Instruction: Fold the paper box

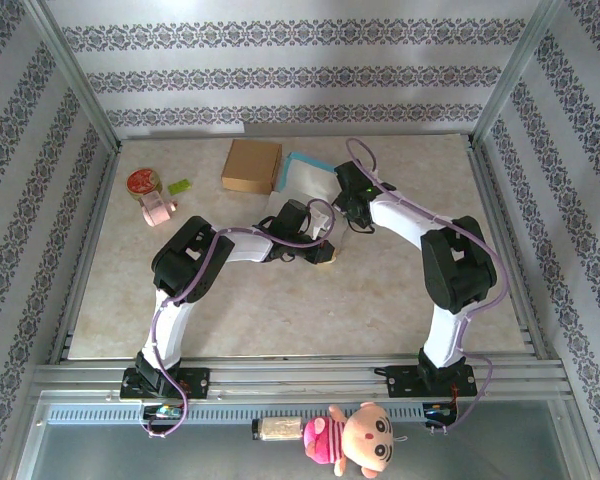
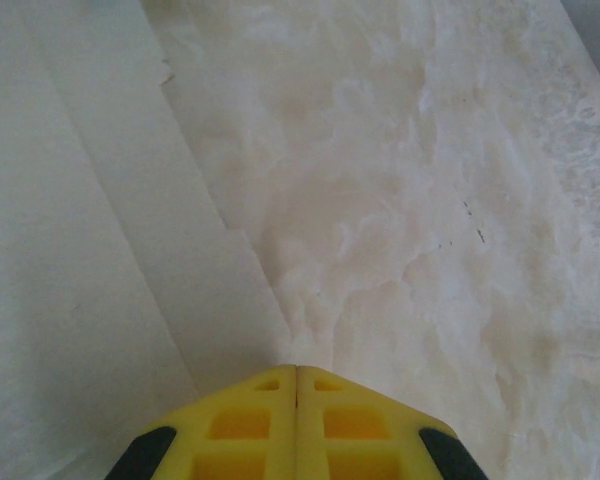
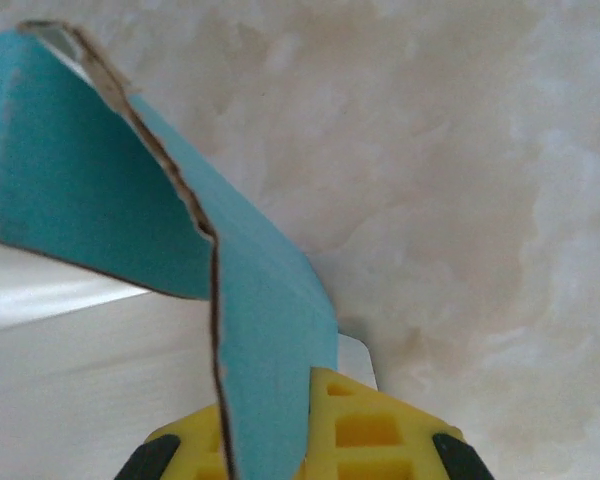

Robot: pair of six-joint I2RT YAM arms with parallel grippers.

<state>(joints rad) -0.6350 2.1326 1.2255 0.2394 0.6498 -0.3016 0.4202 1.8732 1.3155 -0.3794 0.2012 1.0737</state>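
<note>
The right gripper (image 3: 300, 425) pinches the teal cardboard flap (image 3: 250, 290) of the white paper box (image 1: 308, 183), probably to bend it. The left gripper (image 2: 296, 400), closed and empty, seems to steady the box.

Top view: near edge of paper box (image 1: 305, 178) hidden under left gripper; right gripper (image 1: 343, 224) tips lost beneath right arm's wrist. Left gripper (image 1: 326, 252) tips buried under gripper's own body. Green item (image 1: 179, 186) at 10 o'clock on desk (image 1: 280, 310) too small to name; red tin (image 1: 143, 183) label unreadable.
Left wrist: fingers (image 2: 242, 428) cut by bottom edge; white panel (image 2: 70, 250) runs off 9 o'clock edge, blurred.
Right wrist: teal flap (image 3: 265, 330) covers most of one finger (image 3: 180, 452), runs off 10 o'clock corner.
</note>
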